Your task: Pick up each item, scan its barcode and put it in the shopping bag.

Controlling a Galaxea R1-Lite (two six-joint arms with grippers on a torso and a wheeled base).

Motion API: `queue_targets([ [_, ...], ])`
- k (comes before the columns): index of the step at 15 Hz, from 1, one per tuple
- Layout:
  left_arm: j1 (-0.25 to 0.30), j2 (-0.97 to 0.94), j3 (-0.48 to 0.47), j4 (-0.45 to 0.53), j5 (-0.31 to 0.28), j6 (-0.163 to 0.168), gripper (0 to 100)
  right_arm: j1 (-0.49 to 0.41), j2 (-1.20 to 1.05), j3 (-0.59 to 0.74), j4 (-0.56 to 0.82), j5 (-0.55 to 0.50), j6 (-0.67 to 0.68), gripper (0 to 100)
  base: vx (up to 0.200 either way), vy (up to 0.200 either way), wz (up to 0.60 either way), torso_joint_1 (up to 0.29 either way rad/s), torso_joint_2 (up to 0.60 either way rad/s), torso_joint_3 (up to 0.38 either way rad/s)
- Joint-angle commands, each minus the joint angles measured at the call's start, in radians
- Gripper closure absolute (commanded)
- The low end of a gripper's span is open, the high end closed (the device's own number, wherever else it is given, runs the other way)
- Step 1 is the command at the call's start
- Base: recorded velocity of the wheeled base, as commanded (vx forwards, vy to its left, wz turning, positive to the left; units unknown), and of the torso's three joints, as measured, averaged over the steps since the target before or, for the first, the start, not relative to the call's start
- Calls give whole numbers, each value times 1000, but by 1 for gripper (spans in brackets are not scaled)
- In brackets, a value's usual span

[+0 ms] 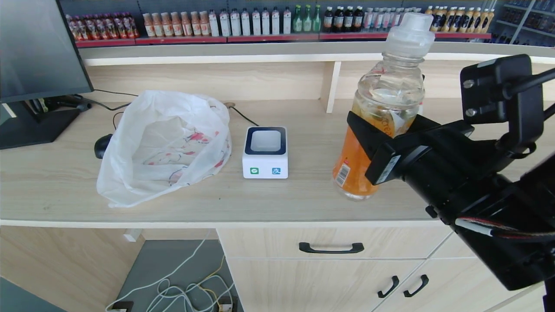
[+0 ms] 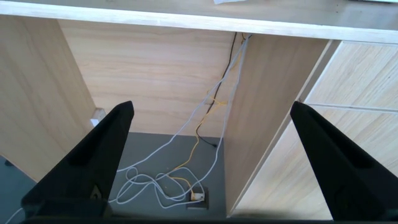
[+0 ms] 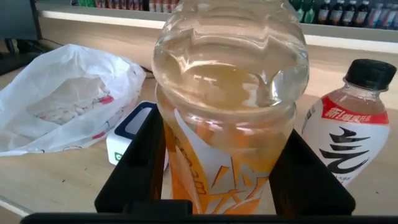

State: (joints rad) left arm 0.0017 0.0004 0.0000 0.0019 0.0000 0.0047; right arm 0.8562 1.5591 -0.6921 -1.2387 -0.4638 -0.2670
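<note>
Lowest and nearest, L claw [image 2: 211, 168] hangs in front of the counter's open bay, about level with the counter top, fingers wide apart w/ nothing between them. Its wrist view gives us loose cables [image 2: 168, 186] on the floor there. Below and to the right of the scanner, the counter [image 1: 56, 182] front has 3 black drawer handles [image 1: 331, 248].

R claw [image 1: 386, 130] is clamped on the orange drink bottle [image 1: 381, 99], to the right of the scanner and near the counter's front edge. The bottle leans a bit and has a pale cap and clear neck, w/ orange label lower down. We can't tell if its base touches the counter. Its label is orange w/ white print we can't read, and 1 barcode patch sits low on the side facing the scanner. From the R wrist view the two fingers [image 3: 140, 162] flank the label.

That view also gives us a 2nd bottle [image 3: 348, 143] on the counter, farther right of the scanner than the held one. It has a black cap and a white label w/ bold black characters. So we count 2 bottles.

1 scanner [image 1: 265, 151]: a white box w/ dark-rimmed window on top and 2 small icons on the front, green and blue. 1 shopping bag [image 1: 164, 147] lies just left of it, white plastic w/ red print, mouth open. 1 black mouse [image 1: 102, 146] sits beyond the bag from the scanner, partly hidden. Farther left is a monitor [image 1: 39, 47]. Behind the scanner, past the counter's raised back, are shelves of drinks [image 1: 260, 21].
</note>
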Motion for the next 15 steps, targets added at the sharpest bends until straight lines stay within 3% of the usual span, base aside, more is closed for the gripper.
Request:
queue_targets([
  [1, 0, 0, 0, 0, 0, 0, 0, 0, 4, -1, 2, 2, 0, 100, 0, 200, 0, 12, 2, 2],
  [8, 0, 0, 0, -2, 0, 0, 0, 0, 4, -29, 2, 4, 14, 100, 0, 200, 0, 4, 3, 2],
  [15, 0, 0, 0, -2, 0, 1, 0, 0, 71, -127, 5, 2, -64, 100, 0, 0, 0, 0, 0, 0],
])
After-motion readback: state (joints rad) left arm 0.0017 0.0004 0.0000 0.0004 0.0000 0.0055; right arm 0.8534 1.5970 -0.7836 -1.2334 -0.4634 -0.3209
